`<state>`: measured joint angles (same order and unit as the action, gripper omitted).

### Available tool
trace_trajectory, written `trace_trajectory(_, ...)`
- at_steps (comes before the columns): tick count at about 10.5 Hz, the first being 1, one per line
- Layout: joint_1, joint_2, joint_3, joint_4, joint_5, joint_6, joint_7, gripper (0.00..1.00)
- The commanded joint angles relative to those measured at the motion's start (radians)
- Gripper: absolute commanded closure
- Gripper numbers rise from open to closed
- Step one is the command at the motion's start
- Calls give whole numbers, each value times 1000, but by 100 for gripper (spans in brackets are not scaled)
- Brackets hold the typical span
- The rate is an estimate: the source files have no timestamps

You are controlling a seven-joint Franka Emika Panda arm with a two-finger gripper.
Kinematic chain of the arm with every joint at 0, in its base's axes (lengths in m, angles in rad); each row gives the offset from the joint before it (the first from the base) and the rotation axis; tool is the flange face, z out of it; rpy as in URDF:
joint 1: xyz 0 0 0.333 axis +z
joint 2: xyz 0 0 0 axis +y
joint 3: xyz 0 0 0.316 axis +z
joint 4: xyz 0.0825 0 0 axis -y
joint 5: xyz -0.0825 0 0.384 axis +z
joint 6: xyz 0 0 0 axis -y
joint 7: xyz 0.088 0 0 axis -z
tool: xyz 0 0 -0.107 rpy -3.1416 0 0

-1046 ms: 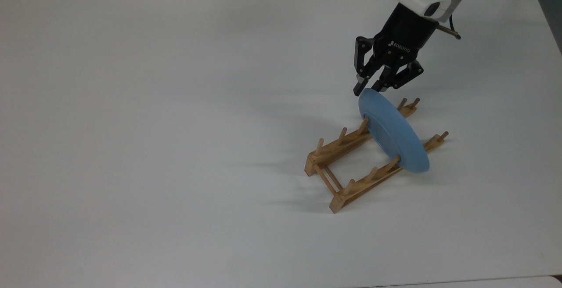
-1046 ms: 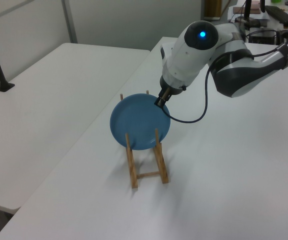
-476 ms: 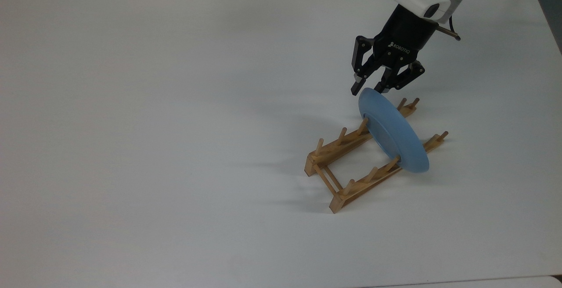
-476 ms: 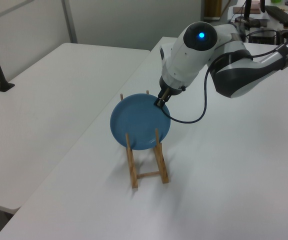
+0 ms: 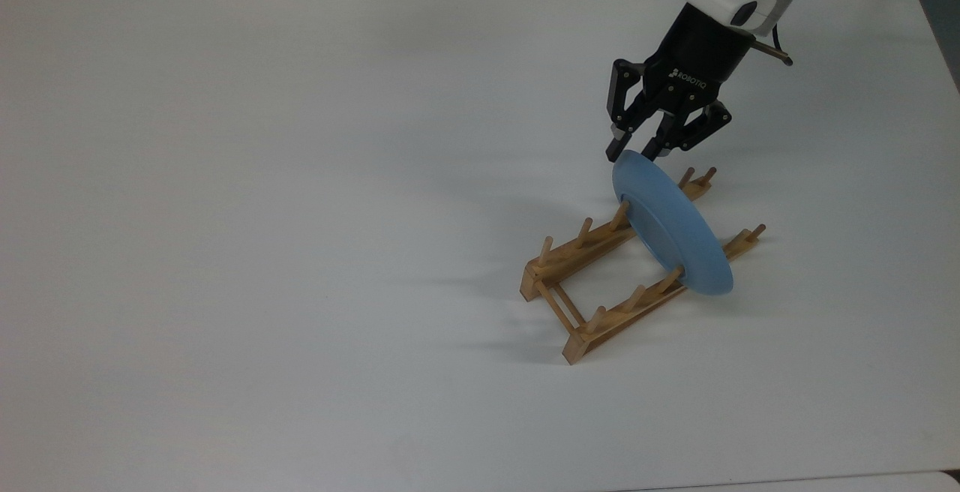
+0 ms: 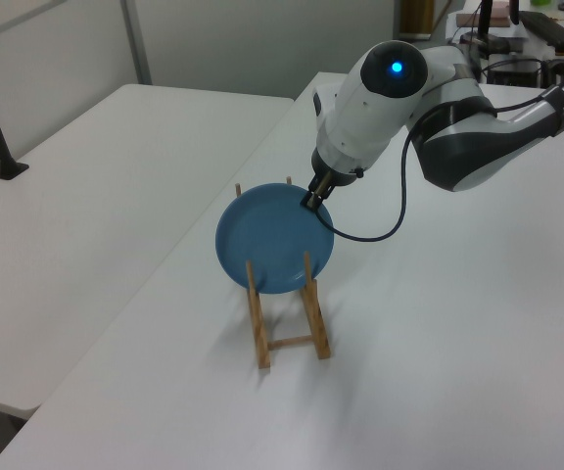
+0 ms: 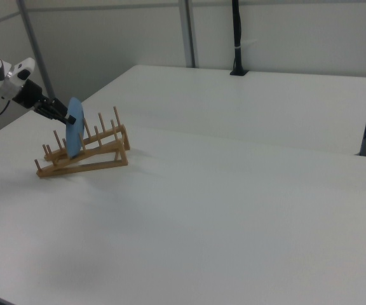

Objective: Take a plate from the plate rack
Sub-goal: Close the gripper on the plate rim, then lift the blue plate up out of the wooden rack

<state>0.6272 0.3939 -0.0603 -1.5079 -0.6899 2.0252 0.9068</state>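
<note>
Your gripper sits at the plate's top edge, a touch further toward the top view's right than half a second ago, when the near fingertip stood a little further left. The jaws are spread, one finger on each side of the rim, and not closed on it (whether either pad touches, you cannot tell). The plate has not moved: it stands on edge, tilted, in the rack, between pegs toward the end near the arm. The rack rests where it was on the white table. In the left view the gripper meets the plate at its upper right rim.
</note>
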Motion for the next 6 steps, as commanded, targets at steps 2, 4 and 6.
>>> trace_trajectory(2,11,-12,-1,-5,-13,-8,20,73)
trace_trajectory(4,11,-12,-1,-6,-16,-8,20,81)
trace_trajectory(6,11,-14,-3,-6,-17,-10,18,91)
